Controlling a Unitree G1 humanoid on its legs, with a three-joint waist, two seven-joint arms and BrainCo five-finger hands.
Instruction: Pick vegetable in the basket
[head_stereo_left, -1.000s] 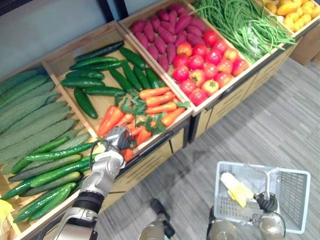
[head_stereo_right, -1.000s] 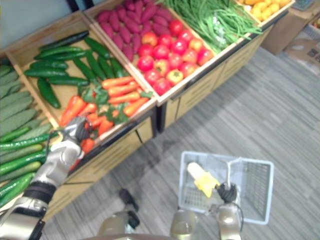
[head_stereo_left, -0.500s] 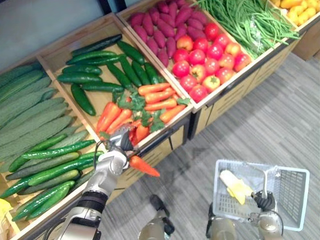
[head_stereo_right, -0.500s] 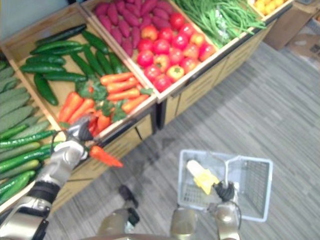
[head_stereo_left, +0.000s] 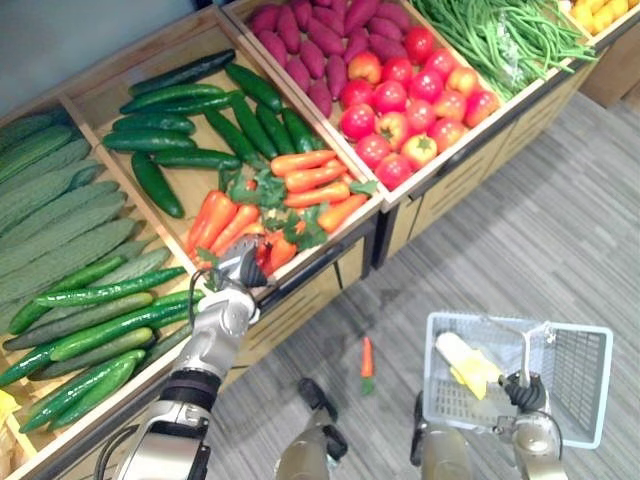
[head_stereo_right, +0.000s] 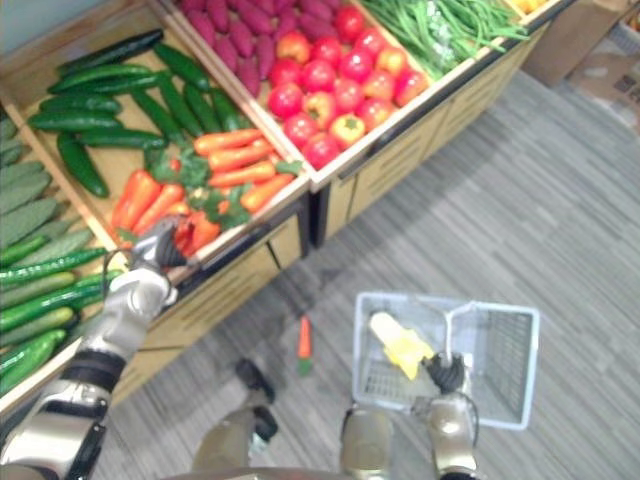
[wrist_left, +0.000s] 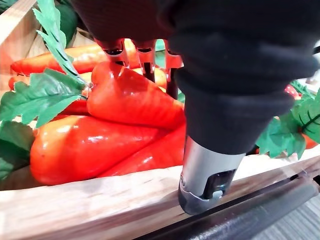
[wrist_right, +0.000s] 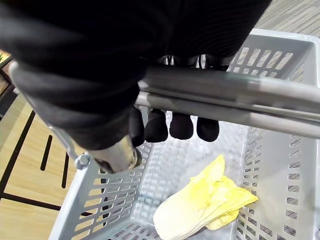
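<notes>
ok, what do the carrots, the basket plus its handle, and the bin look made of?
Carrots: likely plastic replicas; glossy, uniform skin with hard highlights, and the leaves look moulded or fabric.
Basket: grey moulded plastic, matte, with slotted walls.
Its handle: looks like metal rod with a smooth sheen; could be coated.
Bin: pale wood, visible grain, unfinished-looking.

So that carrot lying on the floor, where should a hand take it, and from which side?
Grip the carrot at the middle of its orange body, not the green top at its near end. Come from straight above, fingers across its width: it lies flat on bare floor, left of the basket held by the right hand.
</notes>
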